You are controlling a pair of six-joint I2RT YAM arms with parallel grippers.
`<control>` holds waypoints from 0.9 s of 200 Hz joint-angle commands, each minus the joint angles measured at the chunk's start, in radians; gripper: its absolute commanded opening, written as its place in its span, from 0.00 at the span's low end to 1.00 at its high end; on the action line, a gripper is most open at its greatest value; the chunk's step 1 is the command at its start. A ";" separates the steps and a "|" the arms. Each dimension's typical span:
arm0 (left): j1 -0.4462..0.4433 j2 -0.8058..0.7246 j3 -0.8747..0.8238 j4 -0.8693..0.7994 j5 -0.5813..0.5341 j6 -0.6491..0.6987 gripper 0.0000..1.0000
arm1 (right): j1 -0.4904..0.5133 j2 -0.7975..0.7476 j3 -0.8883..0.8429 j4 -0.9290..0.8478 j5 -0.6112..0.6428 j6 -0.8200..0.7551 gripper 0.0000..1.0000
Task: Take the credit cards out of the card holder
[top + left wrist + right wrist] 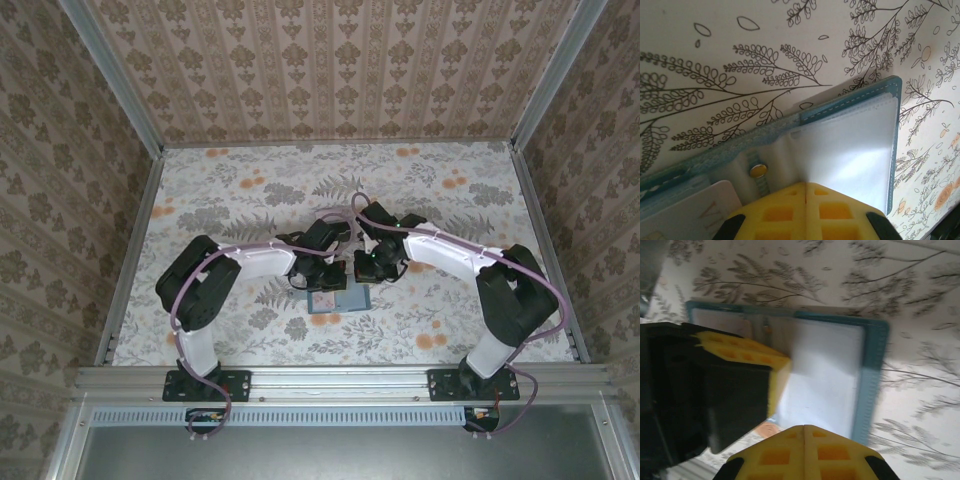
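Observation:
The teal card holder (338, 300) lies open on the floral table between both arms. In the left wrist view its right panel (850, 145) shows a cloudy plastic sleeve inside a teal rim, with a snap button (758, 171) at the fold. A pale credit card (692, 207) sits in the left panel. My left gripper (806, 184) is shut, its yellow tips resting on the sleeve near the fold. In the right wrist view the holder (872, 375) lies flat, and the left gripper's fingers (742, 354) press on its middle. My right gripper (804, 426) is shut at the holder's far edge.
Patterned walls (60, 170) enclose the floral table (440, 200) on three sides. A metal rail (340, 378) with both arm bases runs along the near edge. The two wrists stand close together over the holder.

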 commanded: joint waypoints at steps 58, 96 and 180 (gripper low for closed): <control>0.045 -0.176 -0.106 -0.035 -0.069 -0.008 0.07 | -0.004 0.075 -0.034 0.230 -0.235 0.139 0.06; 0.077 -0.226 -0.158 -0.055 -0.075 -0.002 0.07 | -0.002 0.118 -0.028 0.249 -0.255 0.148 0.06; 0.100 -0.202 -0.213 -0.065 -0.081 0.016 0.05 | 0.017 0.204 0.022 0.312 -0.314 0.183 0.10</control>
